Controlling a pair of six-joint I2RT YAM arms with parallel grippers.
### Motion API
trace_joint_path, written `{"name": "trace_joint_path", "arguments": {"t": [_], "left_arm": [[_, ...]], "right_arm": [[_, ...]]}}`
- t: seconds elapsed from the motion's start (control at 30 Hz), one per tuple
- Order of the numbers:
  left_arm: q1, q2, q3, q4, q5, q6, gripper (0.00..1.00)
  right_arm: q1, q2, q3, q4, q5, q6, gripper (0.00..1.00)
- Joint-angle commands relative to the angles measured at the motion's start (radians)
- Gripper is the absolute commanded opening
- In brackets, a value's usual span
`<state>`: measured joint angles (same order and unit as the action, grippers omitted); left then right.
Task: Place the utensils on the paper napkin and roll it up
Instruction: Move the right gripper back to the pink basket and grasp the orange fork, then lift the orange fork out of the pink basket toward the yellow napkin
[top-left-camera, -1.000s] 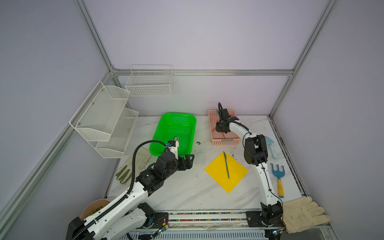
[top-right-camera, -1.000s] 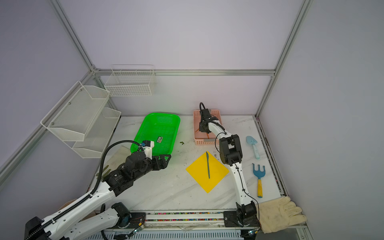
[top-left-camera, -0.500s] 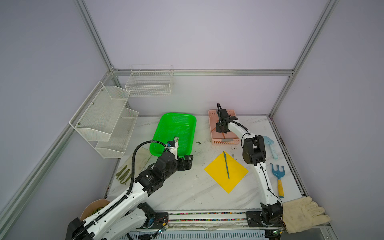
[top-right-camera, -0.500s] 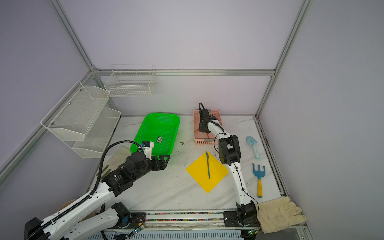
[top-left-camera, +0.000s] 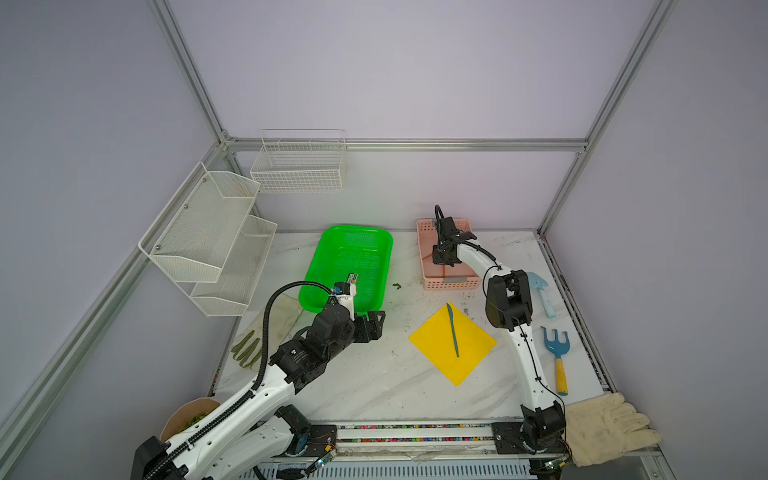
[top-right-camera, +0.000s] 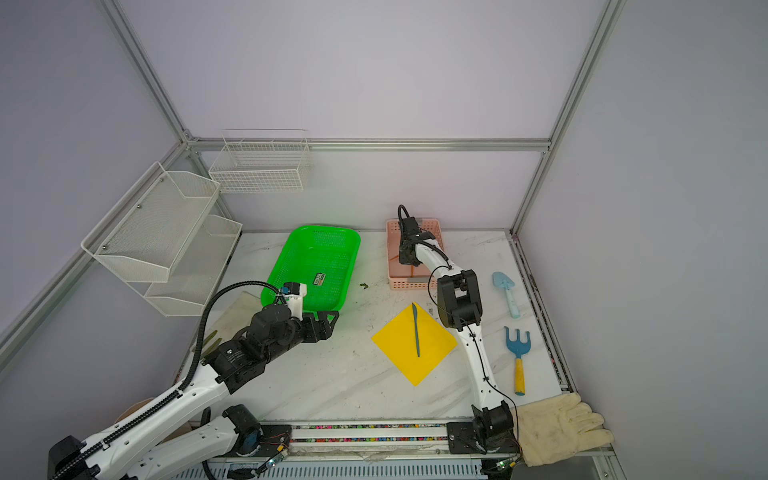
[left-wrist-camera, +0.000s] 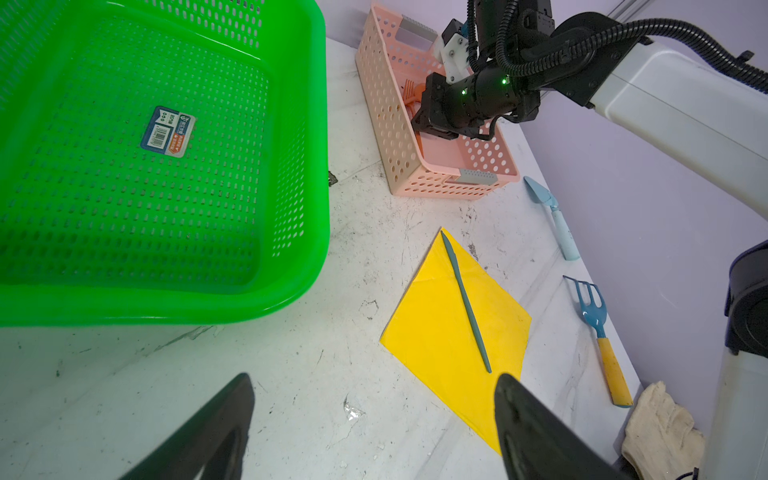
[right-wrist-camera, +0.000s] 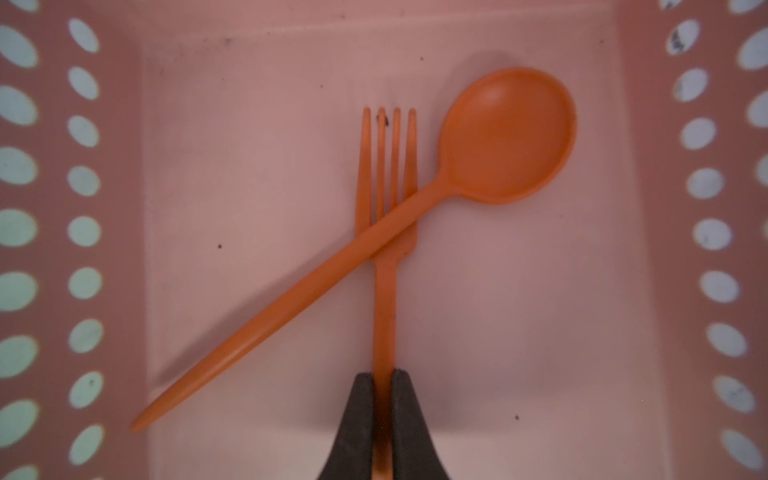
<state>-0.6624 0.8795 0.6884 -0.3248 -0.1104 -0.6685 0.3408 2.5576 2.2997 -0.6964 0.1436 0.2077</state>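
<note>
**Now the right gripper (right-wrist-camera: 383, 376) pinches the fork (right-wrist-camera: 385, 291) in the pink basket (right-wrist-camera: 83, 249)**

Down inside the basket, the two dark fingers are pressed against the orange fork's handle, nipping the fork near its middle. The fork lies on the basket floor with its tines pointing away from the fingers. An orange spoon (right-wrist-camera: 507, 137) rests slantwise on top of it. The spoon's handle crosses just below the tines, and its bowl sits off to one side.

In both top views the pink basket stands at the back of the table (top-left-camera: 374, 386), with the right arm reaching down into it. Nearer the front, the yellow napkin (top-left-camera: 469, 353) lies flat, turned like a diamond. The teal piece (top-left-camera: 453, 330) lies along its middle, one tip at the napkin's far corner.

The left gripper (left-wrist-camera: 374, 378) hovers over bare table beside the green basket (left-wrist-camera: 166, 291). Its fingers are spread wide and hold nothing, and it is well apart from the napkin.
</note>
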Motion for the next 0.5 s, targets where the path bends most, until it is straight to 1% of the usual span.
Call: {"name": "trace_joint_path", "arguments": {"t": [0.0, 0.1, 0.33, 0.47], "left_arm": [[-0.004, -0.015, 0.008, 0.014, -0.014, 0.017, 0.89], [-0.003, -0.014, 0.011, 0.014, -0.011, 0.016, 0.89], [-0.003, -0.031, 0.006, 0.013, -0.010, 0.017, 0.88], [-0.004, -0.050, -0.001, 0.013, -0.011, 0.018, 0.88]], "right_arm": [[0.000, -0.107, -0.006, -0.050, 0.066, -0.020, 0.05], [0.005, -0.169, -0.042, -0.044, 0.067, -0.022, 0.05], [-0.001, -0.321, -0.219, 0.049, -0.057, 0.008, 0.05], [-0.011, -0.338, -0.253, 0.067, -0.116, 0.025, 0.05]]}}
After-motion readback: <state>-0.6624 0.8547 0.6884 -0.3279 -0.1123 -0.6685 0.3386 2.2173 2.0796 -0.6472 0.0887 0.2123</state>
